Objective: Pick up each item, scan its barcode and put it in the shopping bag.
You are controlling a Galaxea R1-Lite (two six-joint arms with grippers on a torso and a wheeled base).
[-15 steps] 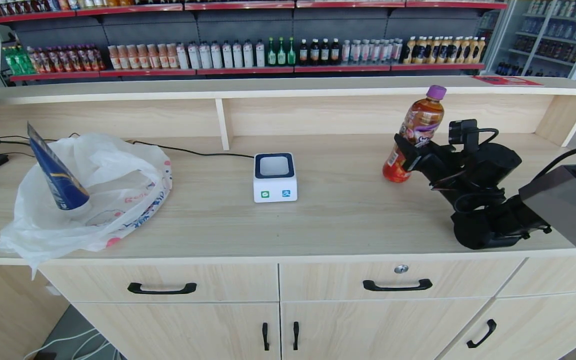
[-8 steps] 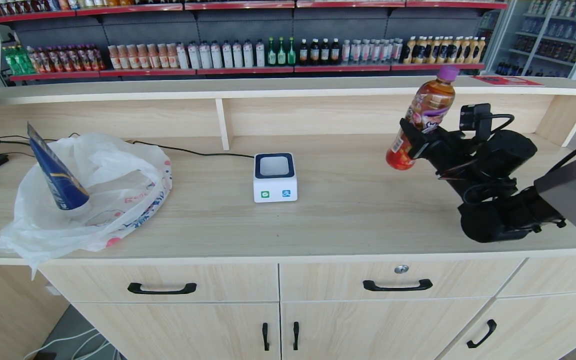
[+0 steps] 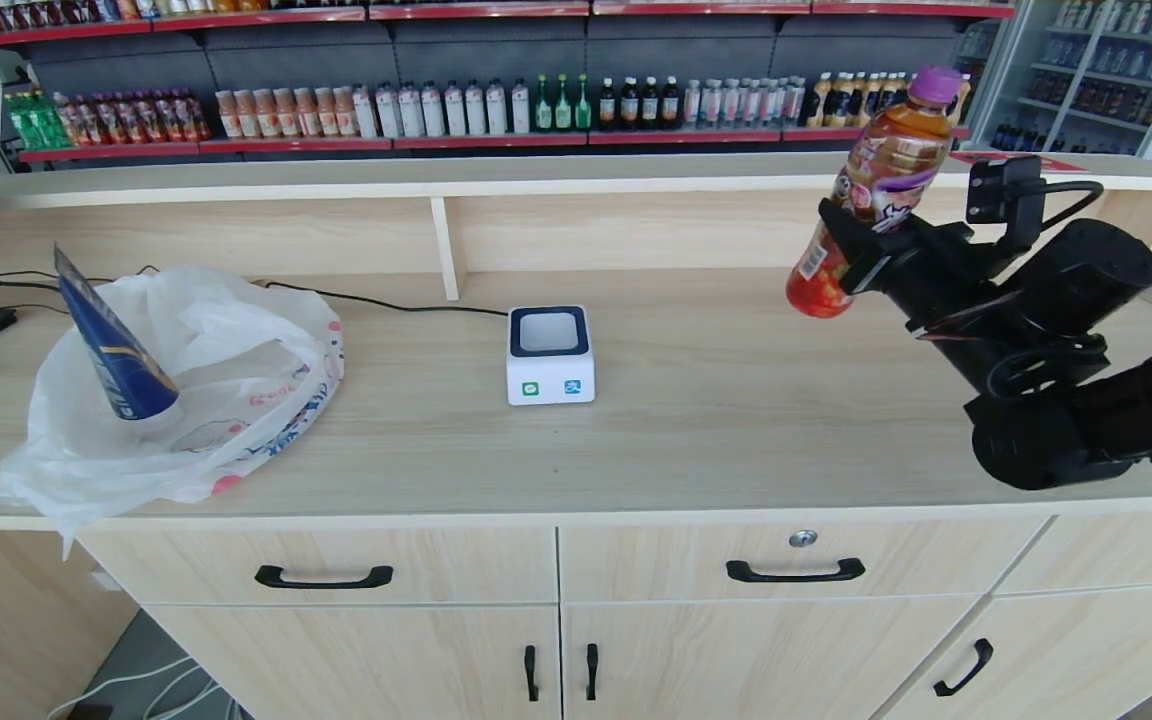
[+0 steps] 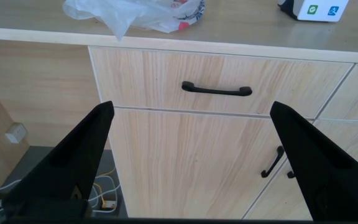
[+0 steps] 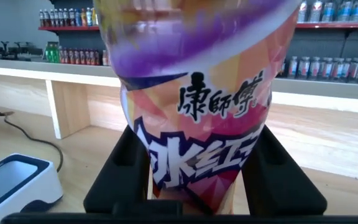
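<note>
Though aloft, one bottle (image 3: 876, 185), one scanner (image 3: 549, 353).

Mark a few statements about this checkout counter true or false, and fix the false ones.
1. The right claw holds the bottle above the counter. True.
2. The scanner stands between the shopping bag and the bottle. True.
3. The bottle has no cap. False: its purple cap is on.
4. The left claw grips the blue tube. False: it is open and empty, facing the drawers; the tube is at the bag.
</note>
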